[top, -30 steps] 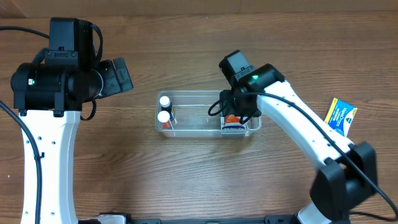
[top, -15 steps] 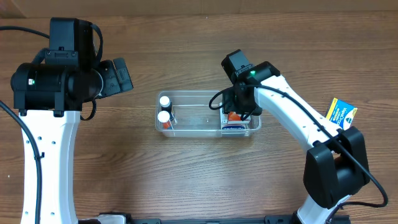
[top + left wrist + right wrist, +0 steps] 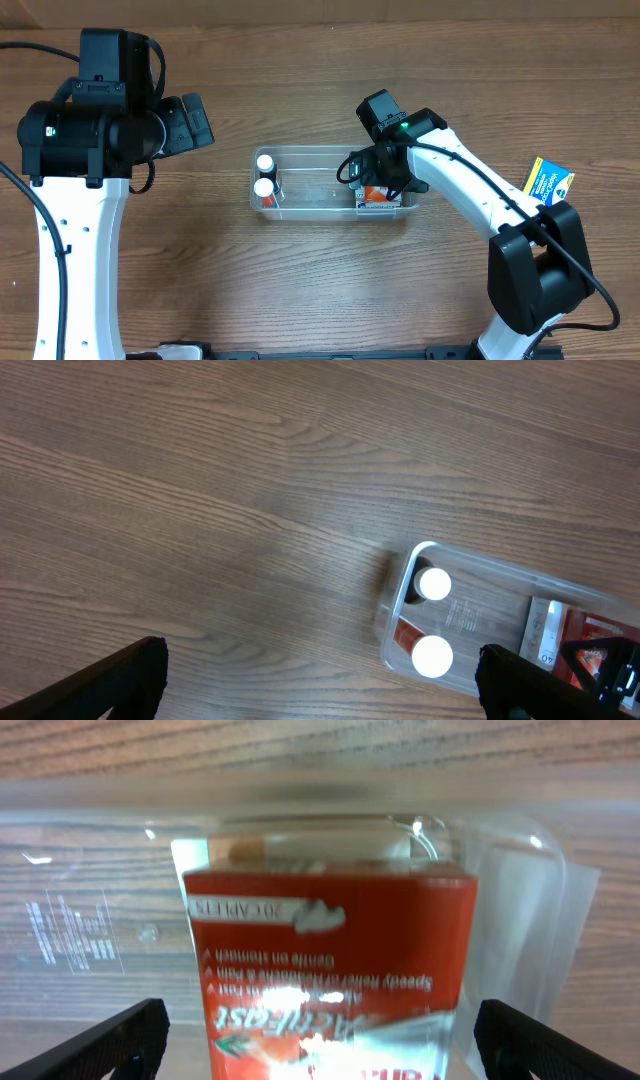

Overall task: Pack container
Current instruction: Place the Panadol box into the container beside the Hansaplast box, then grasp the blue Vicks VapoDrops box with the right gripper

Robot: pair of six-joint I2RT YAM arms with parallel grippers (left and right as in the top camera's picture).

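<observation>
The clear container (image 3: 318, 192) lies mid-table, long side left to right. Two white-capped bottles (image 3: 264, 174) stand in its left end and a red box (image 3: 376, 198) lies in its right end. My right gripper (image 3: 372, 178) hovers just over that box. In the right wrist view the red box (image 3: 330, 960) rests inside the container (image 3: 520, 870), and my right gripper (image 3: 325, 1045) is open, its black fingers (image 3: 105, 1042) wide of the box on both sides. My left gripper (image 3: 320, 690) is open and empty, high over bare wood left of the container (image 3: 470, 565).
A yellow and blue box (image 3: 548, 186) lies on the table at the far right, beside the right arm. The left arm's wrist (image 3: 185, 122) hangs up and to the left of the container. Wooden tabletop surrounds the container.
My right gripper has opened and let go of the red box, which now lies in the container's right end. The left arm has not moved.
</observation>
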